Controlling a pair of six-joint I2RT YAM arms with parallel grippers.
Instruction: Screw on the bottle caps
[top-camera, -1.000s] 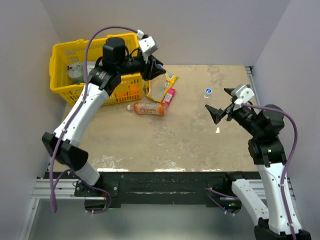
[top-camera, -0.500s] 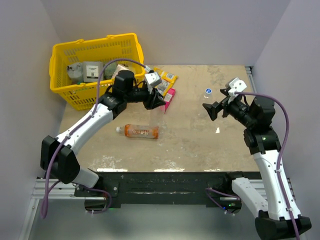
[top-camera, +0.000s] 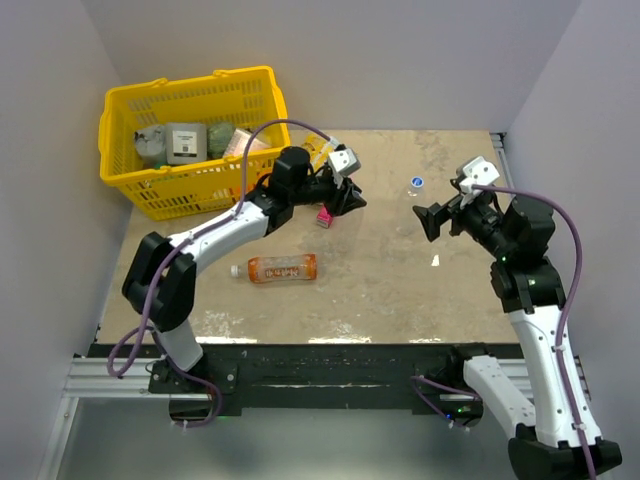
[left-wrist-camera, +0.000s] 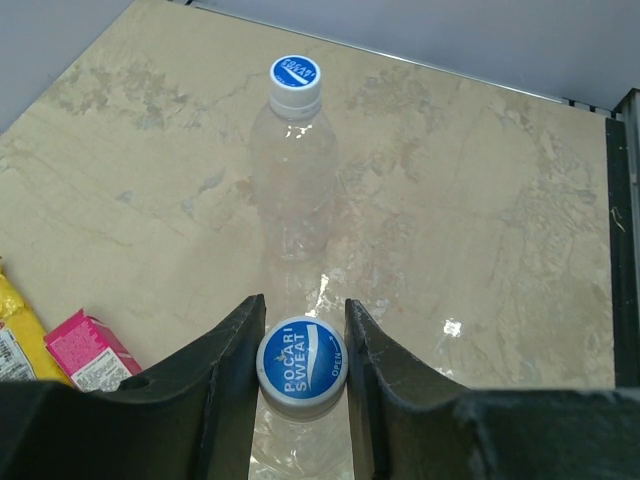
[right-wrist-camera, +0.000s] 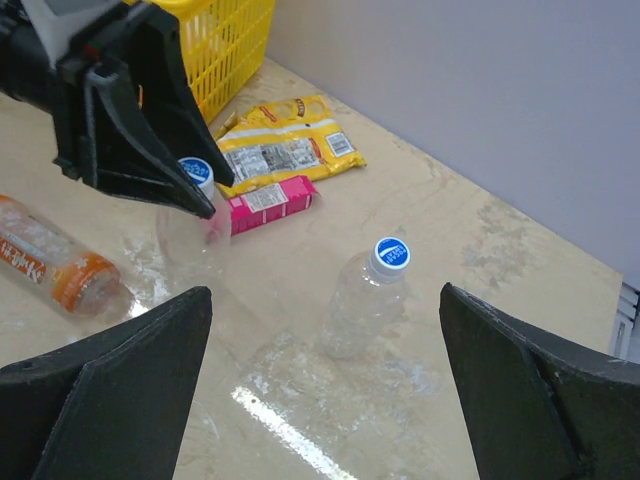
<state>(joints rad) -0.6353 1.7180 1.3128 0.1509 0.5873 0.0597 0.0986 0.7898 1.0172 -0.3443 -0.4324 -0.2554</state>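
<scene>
My left gripper (left-wrist-camera: 302, 360) is shut on the blue cap (left-wrist-camera: 302, 360) of a clear bottle (right-wrist-camera: 190, 235), gripping it from the side, a little right of the pink packet. Whether that bottle rests on the table I cannot tell. A second clear bottle (left-wrist-camera: 293, 170) stands upright farther right with a blue cap (top-camera: 417, 182) on it. The orange bottle (top-camera: 282, 268) lies on its side nearer the front, its pale cap end pointing left. My right gripper (right-wrist-camera: 325, 295) hangs open just near of the standing clear bottle (right-wrist-camera: 365, 300), holding nothing.
A yellow basket (top-camera: 130, 190) with several items stands at the back left. A pink packet (top-camera: 325, 215) and a yellow snack packet (right-wrist-camera: 290, 145) lie beside the left gripper (top-camera: 355, 197). A metal rail (top-camera: 505, 160) runs along the table's right edge.
My left arm has swung from the basket rightward to the table's middle, gripper still shut. The orange bottle now lies nearer the front. The right gripper shifted slightly back and stays open.
</scene>
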